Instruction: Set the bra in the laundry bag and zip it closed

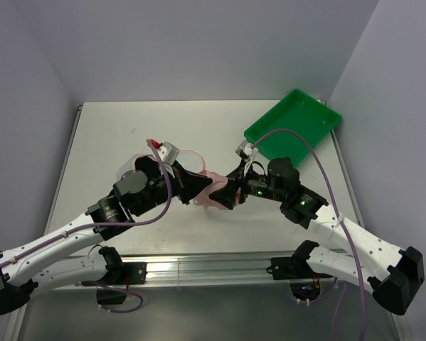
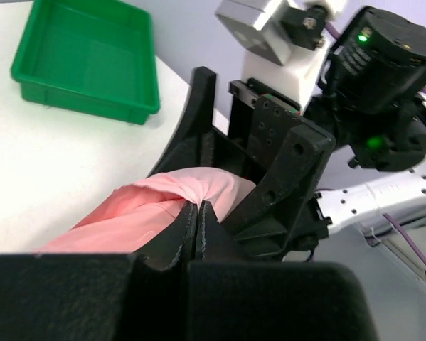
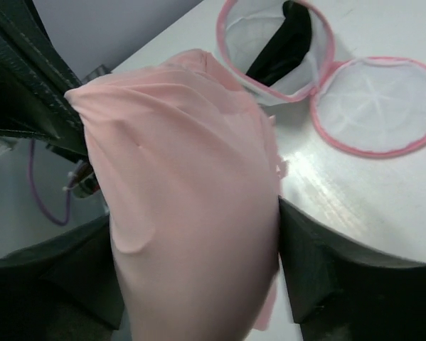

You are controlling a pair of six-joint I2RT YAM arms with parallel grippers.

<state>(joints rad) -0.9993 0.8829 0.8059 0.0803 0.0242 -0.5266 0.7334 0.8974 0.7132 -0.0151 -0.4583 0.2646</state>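
While the left gripper clamps the soft pink fabric bra [image 3: 191, 192], the right gripper [image 1: 227, 193] is closing on it; the white mesh laundry bag with pink zip rim [image 3: 269, 50] lies open at 12 o'clock.

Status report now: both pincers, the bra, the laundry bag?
Left pincer shut on pink bra. Right pincer is closing on it, above table. Laundry bag lies open, unzipped. Nothing in the way.

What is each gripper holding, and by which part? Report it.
Only the left gripper holds the soft pink fabric bra above the table. The left gripper is shut on a bunched fold of it; the right gripper is still closing around the opposite side.
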